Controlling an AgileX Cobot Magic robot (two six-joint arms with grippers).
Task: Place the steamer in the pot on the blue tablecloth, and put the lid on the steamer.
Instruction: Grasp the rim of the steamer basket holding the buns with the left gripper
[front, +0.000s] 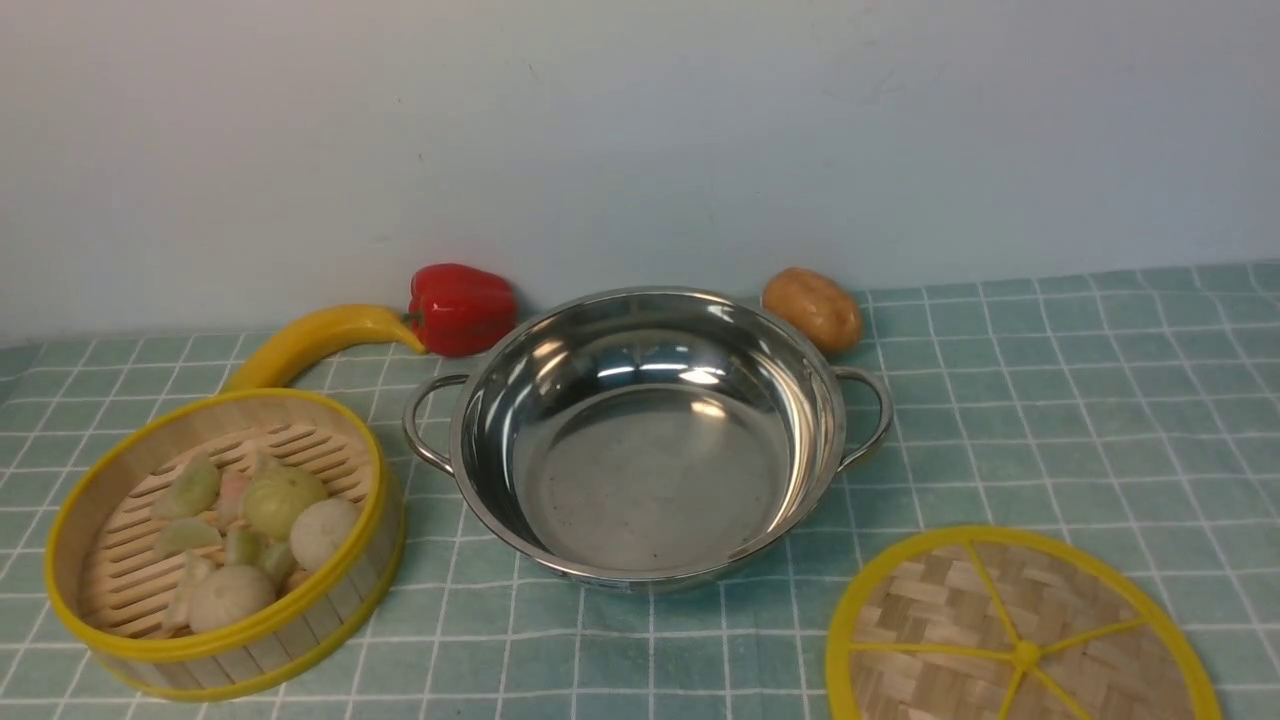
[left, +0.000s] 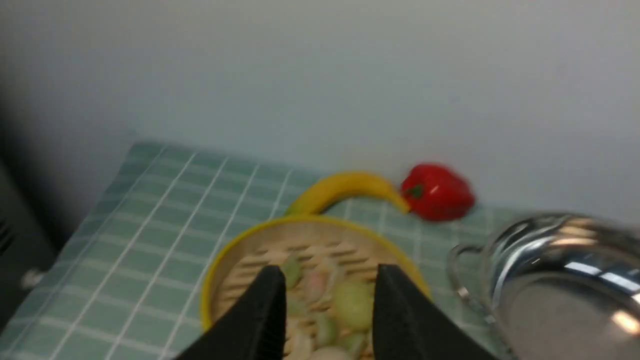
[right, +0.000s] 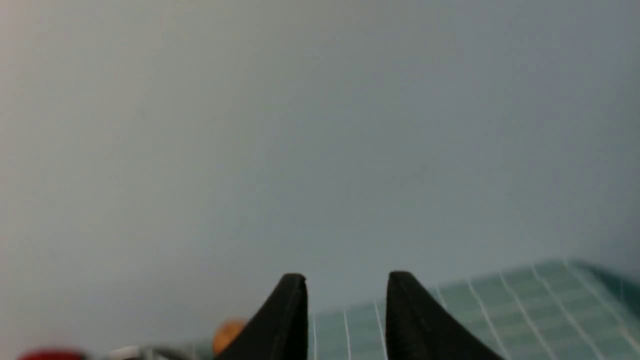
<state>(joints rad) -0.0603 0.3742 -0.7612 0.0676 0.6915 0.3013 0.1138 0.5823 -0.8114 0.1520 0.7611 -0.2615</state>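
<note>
Steamer of pale bamboo (front: 225, 520), round, without a long axis, sits left of the wide stainless-steel pot (front: 650, 440); both the left pincer (left: 327, 280) and right pincer (right: 347, 285) are released.

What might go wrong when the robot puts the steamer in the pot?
The steamer has loose dumplings and buns inside, so tipping it could spill them. It also looks only a little narrower than the pot, so it might catch on the rim and sit crooked. The banana lies right behind the steamer and could get bumped.
</note>
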